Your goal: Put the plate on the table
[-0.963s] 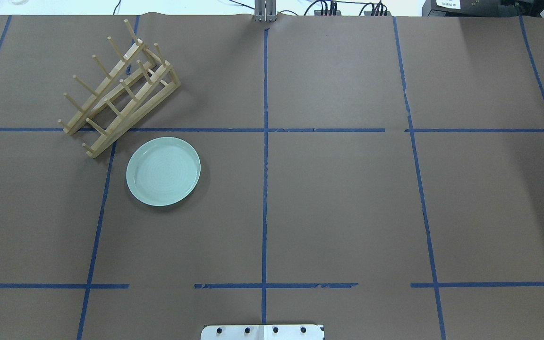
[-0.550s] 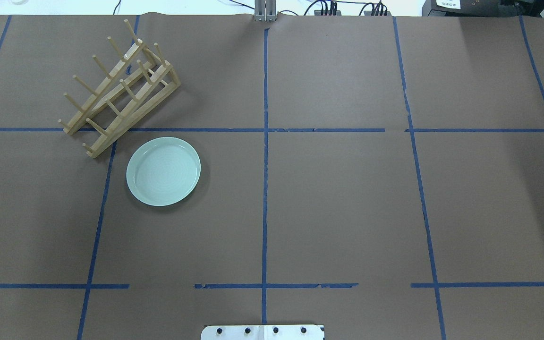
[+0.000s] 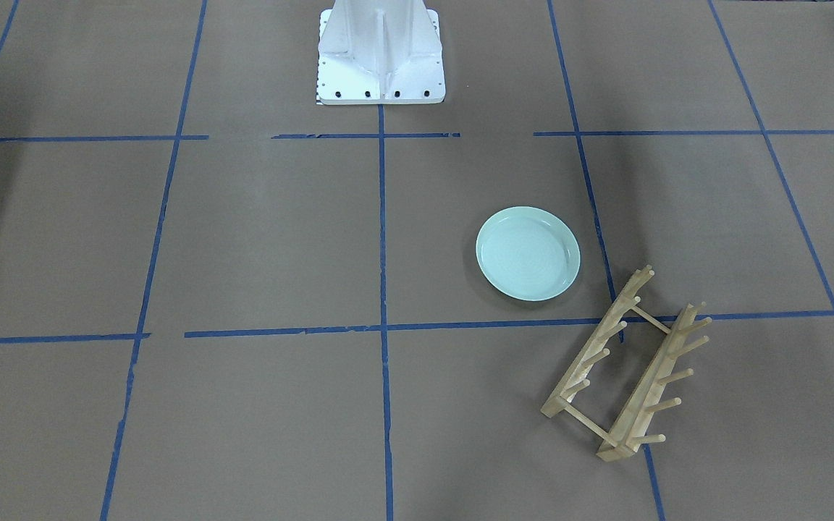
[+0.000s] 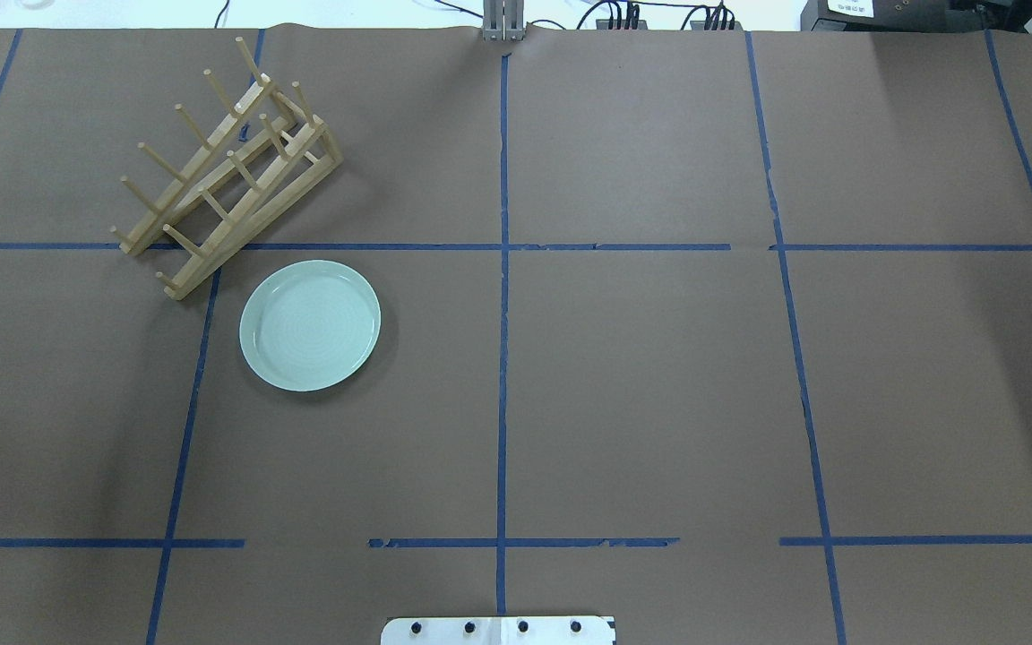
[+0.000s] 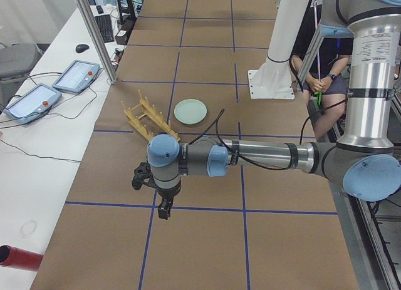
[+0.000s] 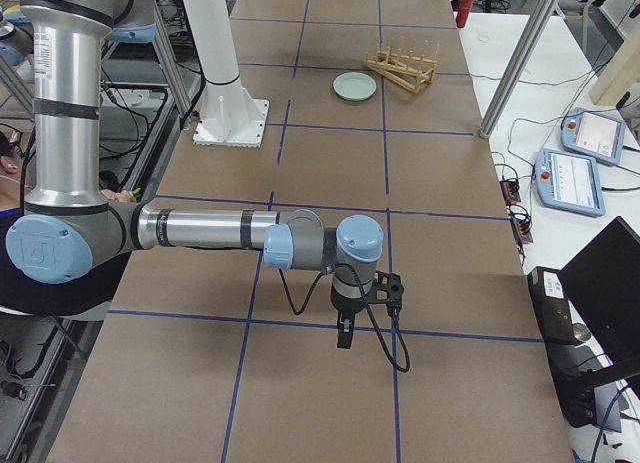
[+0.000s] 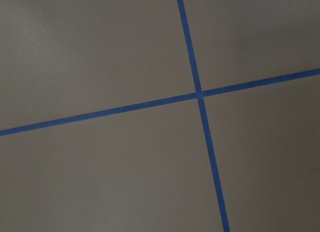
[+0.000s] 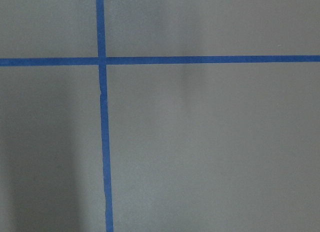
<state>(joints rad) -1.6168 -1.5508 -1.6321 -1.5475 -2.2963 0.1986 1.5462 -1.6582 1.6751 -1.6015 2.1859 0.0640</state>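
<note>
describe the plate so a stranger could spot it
On the brown table with its blue tape grid, look at the robot's left half. A wooden peg rack sits there; the plate lies flat beside it, nearer the robot. It alone is round and pale green.

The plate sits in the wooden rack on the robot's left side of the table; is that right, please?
Not in it: the plate lies flat on the table beside the wooden rack, on the robot's left side, as the overhead exterior view shows.
</note>
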